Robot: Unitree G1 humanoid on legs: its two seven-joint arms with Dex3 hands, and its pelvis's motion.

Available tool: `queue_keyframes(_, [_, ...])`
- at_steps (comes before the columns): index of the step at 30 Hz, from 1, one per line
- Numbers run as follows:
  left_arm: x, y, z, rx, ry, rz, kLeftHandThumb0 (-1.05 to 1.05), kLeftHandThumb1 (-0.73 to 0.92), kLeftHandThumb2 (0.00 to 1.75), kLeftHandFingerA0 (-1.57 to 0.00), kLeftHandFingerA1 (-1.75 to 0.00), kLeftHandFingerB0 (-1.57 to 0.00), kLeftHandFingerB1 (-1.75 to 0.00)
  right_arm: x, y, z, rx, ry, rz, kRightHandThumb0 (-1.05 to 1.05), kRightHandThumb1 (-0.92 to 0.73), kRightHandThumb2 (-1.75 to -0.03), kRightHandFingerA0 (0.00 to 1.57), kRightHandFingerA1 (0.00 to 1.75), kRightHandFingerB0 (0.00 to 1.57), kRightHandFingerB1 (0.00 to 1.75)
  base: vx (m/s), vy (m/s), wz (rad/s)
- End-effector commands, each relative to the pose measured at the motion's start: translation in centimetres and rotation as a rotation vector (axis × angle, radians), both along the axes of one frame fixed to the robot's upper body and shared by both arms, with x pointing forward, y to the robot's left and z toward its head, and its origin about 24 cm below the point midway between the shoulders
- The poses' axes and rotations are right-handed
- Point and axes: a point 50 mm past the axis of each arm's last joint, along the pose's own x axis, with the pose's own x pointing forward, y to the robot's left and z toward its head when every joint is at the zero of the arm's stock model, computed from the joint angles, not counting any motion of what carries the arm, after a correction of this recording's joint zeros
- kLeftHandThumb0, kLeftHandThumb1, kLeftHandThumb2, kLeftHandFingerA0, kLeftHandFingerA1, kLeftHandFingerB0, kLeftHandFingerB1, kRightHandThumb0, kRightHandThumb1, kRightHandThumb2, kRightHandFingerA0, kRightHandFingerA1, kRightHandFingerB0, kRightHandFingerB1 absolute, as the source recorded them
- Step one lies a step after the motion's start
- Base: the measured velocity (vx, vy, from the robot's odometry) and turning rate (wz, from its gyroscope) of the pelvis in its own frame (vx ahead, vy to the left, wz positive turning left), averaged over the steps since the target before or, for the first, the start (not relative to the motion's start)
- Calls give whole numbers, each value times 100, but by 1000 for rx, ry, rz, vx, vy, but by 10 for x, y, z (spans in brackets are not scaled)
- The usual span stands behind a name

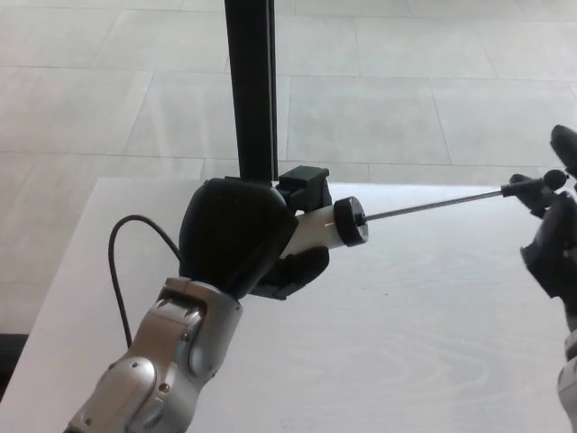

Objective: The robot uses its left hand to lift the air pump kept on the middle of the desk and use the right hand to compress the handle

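Observation:
My left hand [239,236] is shut on the white barrel of the air pump [317,230] and holds it well above the desk [406,343]. The pump lies roughly level, its black cap facing right. Its thin metal rod [433,206] is drawn out toward the right and ends in a small black handle [532,184]. My right hand [552,230] comes in at the right edge, fingers apart, right beside the handle. Whether it touches the handle is unclear.
A black post [251,90] rises behind the desk's far edge, just behind the pump. A black cable [122,262] loops from my left forearm. Pale floor tiles lie beyond the desk.

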Motion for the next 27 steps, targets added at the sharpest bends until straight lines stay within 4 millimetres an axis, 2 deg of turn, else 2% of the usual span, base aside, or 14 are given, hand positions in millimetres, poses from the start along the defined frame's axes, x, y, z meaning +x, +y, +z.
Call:
queue_keyframes(1, [-4,4,-2,-2,57,42,-31,45,136,-108,-175,-75,-171,6,5,-6,-51,64,2,-74,-92,-75,36,41,28,35,0,0,0])
queue_keyframes(5, [-9,4,-4,13,82,45,-29,44,135,-105,-175,-74,-172,8,5,-5,-78,63,3,-73,-92,-78,35,41,28,36,0,0,0])
queue_keyframes(6, [-10,5,-5,13,79,45,-30,43,134,-106,-175,-74,-173,9,4,-3,-79,59,2,-70,-92,-73,34,39,27,36,0,0,0])
queue_keyframes(10, [-15,9,-11,34,86,55,-31,45,135,-105,-175,-75,-170,10,3,1,-65,47,-12,-68,-92,-73,34,38,27,36,0,0,0])
queue_keyframes(12, [-16,10,-14,54,81,69,-30,43,132,-102,-175,-81,-153,10,-6,11,-80,7,-47,-68,-92,-72,32,39,26,37,0,0,0])
queue_keyframes(13, [-16,10,-14,59,80,70,-30,43,132,-102,-175,-81,-153,10,-7,12,-81,2,-53,-68,-92,-72,32,39,26,37,0,0,0])
queue_keyframes(14, [-16,10,-15,50,89,71,-30,42,134,-104,-175,-79,-161,9,-9,14,-106,-3,-79,-69,-92,-73,33,39,27,37,0,0,0])
queue_keyframes(18, [-21,16,-19,64,93,88,-31,43,133,-104,-175,-82,-154,8,-10,14,-99,-13,-80,-69,-92,-72,31,39,26,38,0,0,0])
queue_keyframes(19, [-22,17,-21,67,94,89,-30,43,132,-104,-175,-80,-159,6,-12,13,-101,-16,-77,-69,-92,-71,30,40,24,38,0,0,0])
queue_keyframes(23, [-24,17,-19,85,106,89,-28,43,131,-101,-175,-78,-163,4,-26,14,-84,-9,-116,-66,-92,-71,25,41,19,39,0,0,0])
queue_keyframes(24, [-24,18,-20,87,106,86,-28,43,131,-100,-175,-75,-168,2,-28,13,-81,-7,-124,-71,-77,-101,18,49,17,48,0,0,0])
queue_keyframes(25, [-24,18,-20,87,106,86,-28,43,131,-100,-175,-75,-168,1,-29,13,-80,-7,-125,-71,-77,-101,18,49,17,48,0,0,0])
queue_keyframes(26, [-24,19,-20,78,102,86,-28,43,131,-100,-175,-75,-169,0,-30,13,-80,-9,-129,-70,-92,-70,23,41,17,37,0,0,0])
queue_keyframes(27, [-23,20,-20,74,101,86,-28,43,131,-100,-175,-75,-169,0,-31,14,-80,-10,-130,-70,-92,-70,23,41,17,37,0,0,0])
